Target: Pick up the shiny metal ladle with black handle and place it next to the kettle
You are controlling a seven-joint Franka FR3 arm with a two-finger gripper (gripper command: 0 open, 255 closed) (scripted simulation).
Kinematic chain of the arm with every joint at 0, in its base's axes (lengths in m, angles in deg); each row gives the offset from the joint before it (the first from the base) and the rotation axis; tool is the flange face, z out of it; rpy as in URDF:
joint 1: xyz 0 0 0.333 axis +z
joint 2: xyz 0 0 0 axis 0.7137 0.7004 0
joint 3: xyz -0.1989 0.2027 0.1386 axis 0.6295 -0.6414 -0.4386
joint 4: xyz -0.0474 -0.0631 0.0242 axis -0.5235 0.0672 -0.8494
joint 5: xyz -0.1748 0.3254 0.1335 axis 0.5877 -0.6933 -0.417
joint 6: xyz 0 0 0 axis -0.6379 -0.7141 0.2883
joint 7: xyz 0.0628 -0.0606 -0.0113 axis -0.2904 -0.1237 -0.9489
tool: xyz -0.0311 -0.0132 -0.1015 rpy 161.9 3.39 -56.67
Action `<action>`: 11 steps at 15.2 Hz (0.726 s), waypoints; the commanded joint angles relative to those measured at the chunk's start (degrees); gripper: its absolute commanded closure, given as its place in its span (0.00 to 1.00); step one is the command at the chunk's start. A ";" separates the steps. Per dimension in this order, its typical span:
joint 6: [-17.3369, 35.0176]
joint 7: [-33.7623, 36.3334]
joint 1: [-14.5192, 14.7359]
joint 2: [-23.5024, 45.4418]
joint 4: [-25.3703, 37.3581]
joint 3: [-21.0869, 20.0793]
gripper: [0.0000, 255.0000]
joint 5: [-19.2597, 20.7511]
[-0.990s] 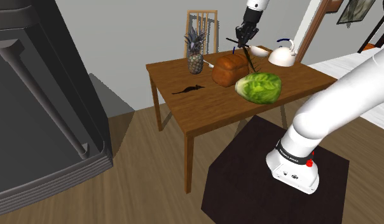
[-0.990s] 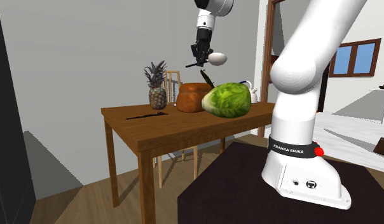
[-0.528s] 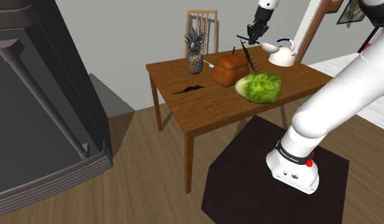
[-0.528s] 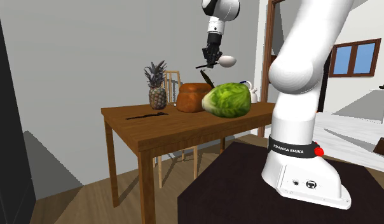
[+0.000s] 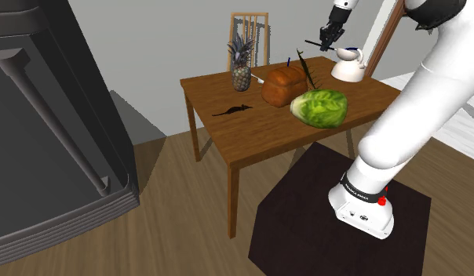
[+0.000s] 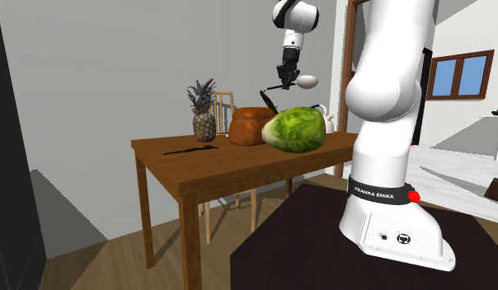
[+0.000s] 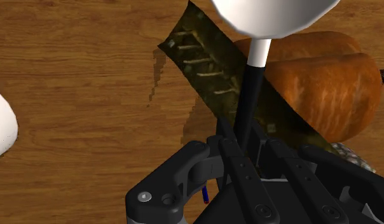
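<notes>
End effector (image 5: 329,39) clamped on ladle (image 6: 307,81) handle, high over surface (image 5: 259,129). Risk: ladle pivots in the thin grip, or bowl clips kettle (image 5: 349,67) on descent.

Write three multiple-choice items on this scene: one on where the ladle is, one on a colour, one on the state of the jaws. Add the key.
1. Where is the ladle?
A. On the floor
B. In the air over the table, near the kettle
C. Lying beside the pineapple

2. What colour is the ladle's bowl drawn?
A. White
B. Red
C. Green

3. State of the gripper: its jaws are
A. Open, with nothing between them
B. Shut on the ladle's black handle
C. Shut on the bread loaf

Key:
1 B: it hangs from the gripper, clear of the tabletop, with wood below it in the wrist view.
2 A: the wrist view draws the bowl plain white.
3 B: the handle runs between the jaws and the ladle is aloft.
</notes>
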 commanded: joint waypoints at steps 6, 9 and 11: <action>-5.85 -12.33 -7.71 15.19 16.27 4.64 1.00 -9.83; -9.58 -16.43 -13.16 22.45 25.19 5.00 1.00 -14.37; -12.57 -18.51 -17.55 27.61 32.28 4.66 1.00 -17.33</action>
